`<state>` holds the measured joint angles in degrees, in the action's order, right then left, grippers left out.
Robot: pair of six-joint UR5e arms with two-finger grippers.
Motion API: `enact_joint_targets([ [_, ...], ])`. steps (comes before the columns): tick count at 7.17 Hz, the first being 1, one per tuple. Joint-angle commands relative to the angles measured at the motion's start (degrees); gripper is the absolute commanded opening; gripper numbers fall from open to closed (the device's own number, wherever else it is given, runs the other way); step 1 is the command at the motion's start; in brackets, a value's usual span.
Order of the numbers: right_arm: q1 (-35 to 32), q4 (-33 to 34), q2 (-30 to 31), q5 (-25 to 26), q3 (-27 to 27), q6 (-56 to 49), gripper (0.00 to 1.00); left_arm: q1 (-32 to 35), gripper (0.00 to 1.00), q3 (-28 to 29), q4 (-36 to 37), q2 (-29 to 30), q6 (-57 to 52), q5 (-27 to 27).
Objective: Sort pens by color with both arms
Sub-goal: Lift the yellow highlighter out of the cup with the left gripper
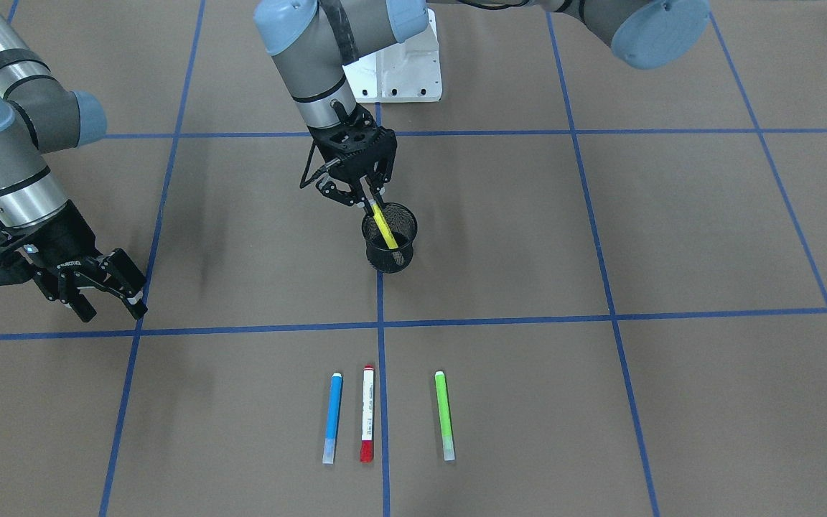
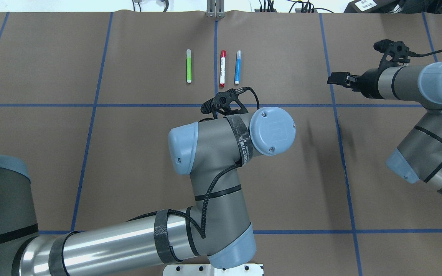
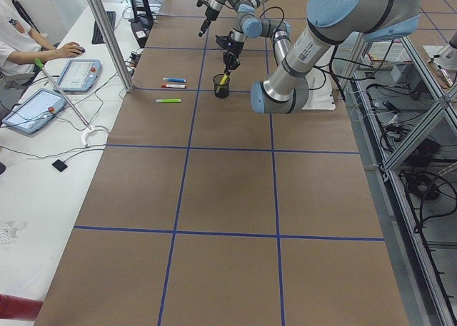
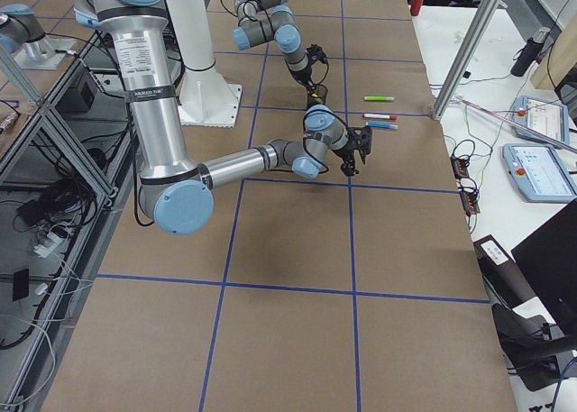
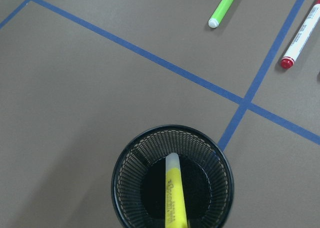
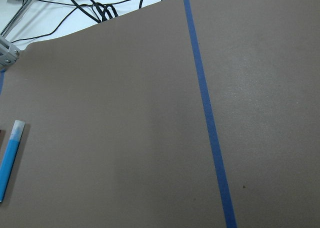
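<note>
My left gripper [image 1: 372, 202] is shut on the top end of the yellow pen [image 1: 385, 227]. The pen leans with its lower end inside the black mesh cup [image 1: 390, 248]. The left wrist view looks down into the cup [image 5: 126, 160] at the pen [image 5: 175, 198]. The blue pen [image 1: 332, 416], the red-ended white pen [image 1: 367, 413] and the green pen [image 1: 444, 415] lie side by side on the table in front of the cup. My right gripper [image 1: 112, 310] is open and empty, low over the table far to the side. Its wrist view shows the blue pen [image 6: 10, 158] at the edge.
Brown paper with a blue tape grid [image 1: 379, 323] covers the table. The white pedestal base [image 1: 403, 68] stands behind the cup. My left arm's wrist [image 2: 221, 149] hides the cup from overhead. An operator with tablets [image 3: 43, 76] sits at the side.
</note>
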<state>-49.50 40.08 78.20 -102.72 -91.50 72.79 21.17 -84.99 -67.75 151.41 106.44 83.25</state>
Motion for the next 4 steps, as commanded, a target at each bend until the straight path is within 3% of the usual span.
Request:
enact_joint_targets([
  [1, 0.3, 0.1, -0.1, 0.8, 0.0, 0.2, 0.99, 0.4, 0.00, -9.3, 4.3, -0.1, -0.3, 0.1],
  [4, 0.2, 0.1, -0.2, 0.9, -0.4, 0.5, 0.99, 8.8, 0.00, -15.8, 4.8, -2.5, -1.7, -0.5],
])
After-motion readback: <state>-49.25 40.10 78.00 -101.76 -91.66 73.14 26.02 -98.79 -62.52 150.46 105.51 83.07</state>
